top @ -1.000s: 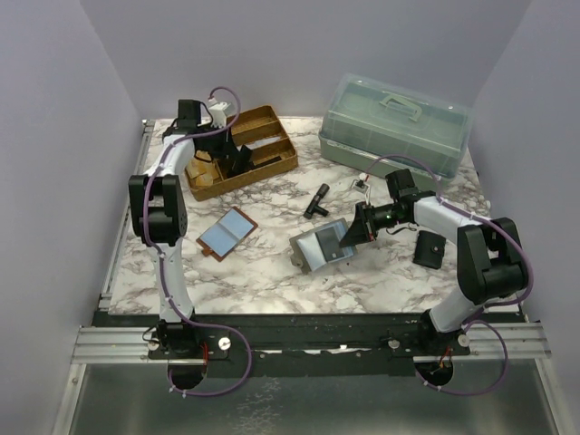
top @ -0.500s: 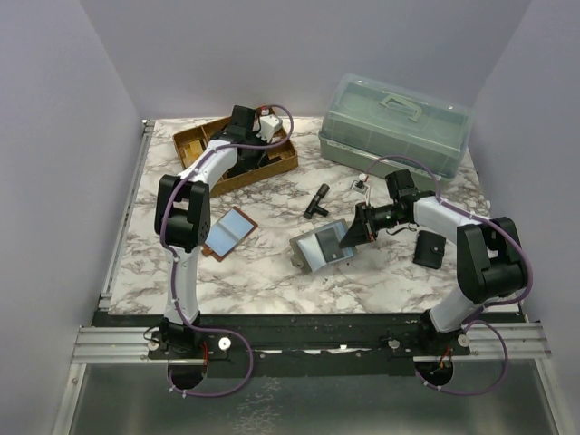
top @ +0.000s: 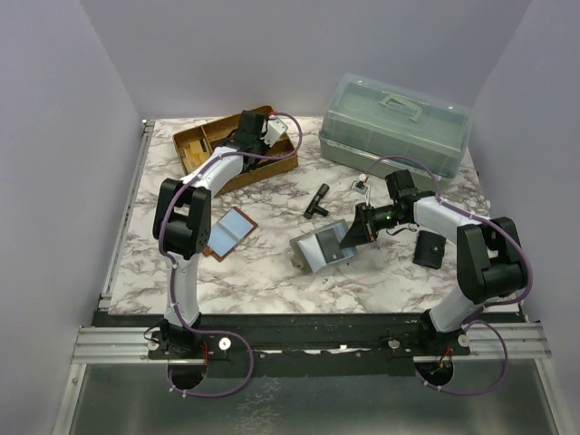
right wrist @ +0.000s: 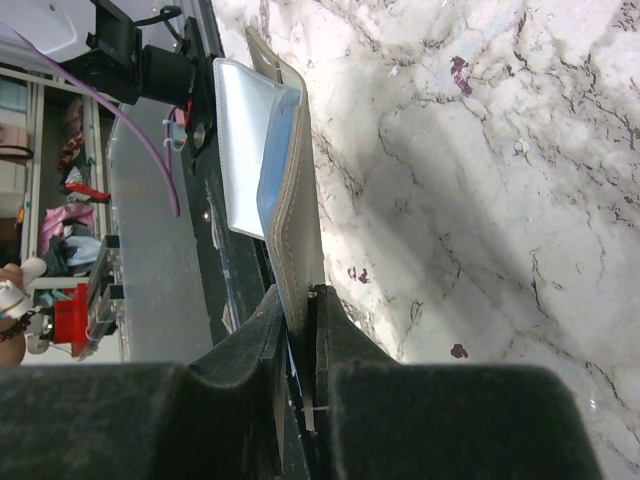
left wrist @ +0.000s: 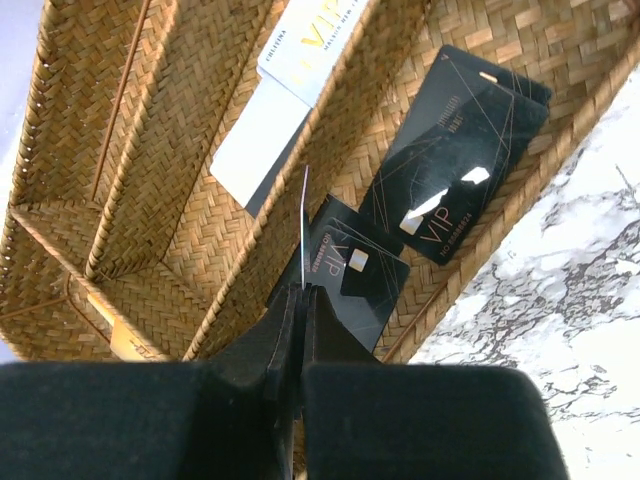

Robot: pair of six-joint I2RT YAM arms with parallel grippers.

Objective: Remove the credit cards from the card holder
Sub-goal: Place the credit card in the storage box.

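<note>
One card (left wrist: 304, 230) in left claw (left wrist: 303, 292), seen only wrist-side

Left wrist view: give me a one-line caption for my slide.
Left gripper pinches a thin card edge-on over a woven tray holding black cards.

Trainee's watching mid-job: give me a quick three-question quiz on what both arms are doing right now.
1. True or false: the left gripper pinches a thin card edge-on above the woven tray.
2. The right gripper clamps: A) grey card holder, B) black pouch, C) clear toolbox?
3. Fill in: the open holder lying flat has a ___ border.
Key: 1 true; 2 A; 3 brown.
</note>
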